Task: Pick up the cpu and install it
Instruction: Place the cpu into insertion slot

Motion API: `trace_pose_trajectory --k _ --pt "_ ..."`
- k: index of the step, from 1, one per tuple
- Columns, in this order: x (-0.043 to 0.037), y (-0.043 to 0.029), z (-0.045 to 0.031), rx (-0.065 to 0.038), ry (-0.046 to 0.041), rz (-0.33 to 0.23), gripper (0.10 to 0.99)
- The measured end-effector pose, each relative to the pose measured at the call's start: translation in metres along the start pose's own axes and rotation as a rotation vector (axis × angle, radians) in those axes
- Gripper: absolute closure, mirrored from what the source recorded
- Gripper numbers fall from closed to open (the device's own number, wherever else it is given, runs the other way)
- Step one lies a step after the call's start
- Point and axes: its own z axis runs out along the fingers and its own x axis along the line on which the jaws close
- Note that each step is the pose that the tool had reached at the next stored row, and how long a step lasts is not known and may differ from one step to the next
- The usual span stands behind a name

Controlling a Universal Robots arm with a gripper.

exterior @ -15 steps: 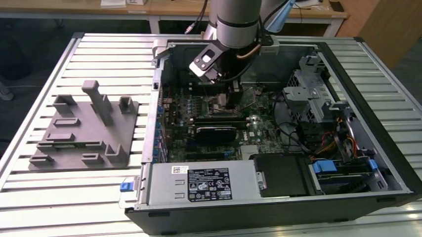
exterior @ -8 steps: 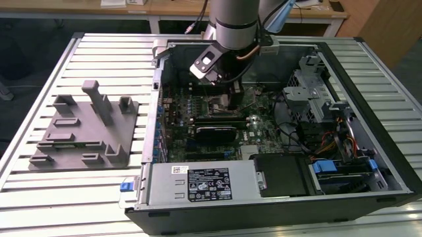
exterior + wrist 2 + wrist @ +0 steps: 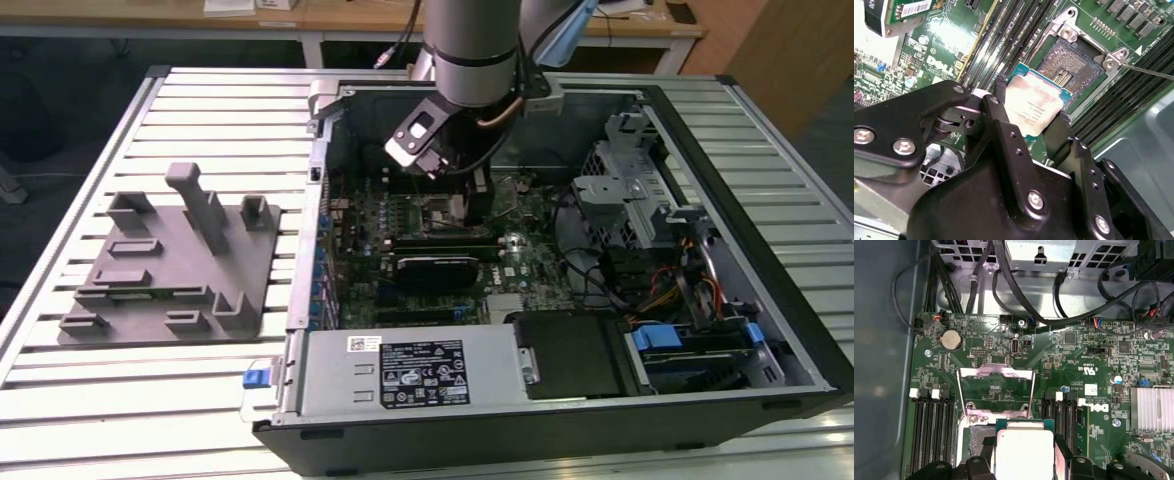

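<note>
The cpu [image 3: 1035, 106], a flat square chip with a silvery top and green rim, is pinched between my gripper's [image 3: 1032, 101] two black fingers [image 3: 1000, 95]. It hangs just above the motherboard, at the edge of the bare socket [image 3: 1072, 64]. In the first wrist view the cpu [image 3: 1024, 452] sits between the fingertips [image 3: 988, 444], overlapping the socket [image 3: 975, 437], whose metal load plate [image 3: 995, 390] stands raised. In the exterior view my gripper [image 3: 451, 180] reaches down into the open computer case [image 3: 747, 330] over the socket area [image 3: 438, 210].
A grey plastic fixture [image 3: 174, 260] with upright posts lies on the slatted table at the exterior view's left. Inside the case are memory slots [image 3: 931, 425], a silver heatsink [image 3: 1151, 407], cables [image 3: 1019, 295], a drive cage [image 3: 634, 195] and the power supply [image 3: 400, 370].
</note>
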Motion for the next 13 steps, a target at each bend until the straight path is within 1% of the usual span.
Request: trace_pose_trajectory --k 3,10,13 --pt "0.0006 -0.0004 0.0021 -0.001 -0.0001 0.000 0.541" --pt "0.0053 -0.0031 0.0040 -0.001 -0.0001 0.000 0.541" --pt "0.0060 -0.0033 0.0053 -0.001 0.0007 0.000 0.541"
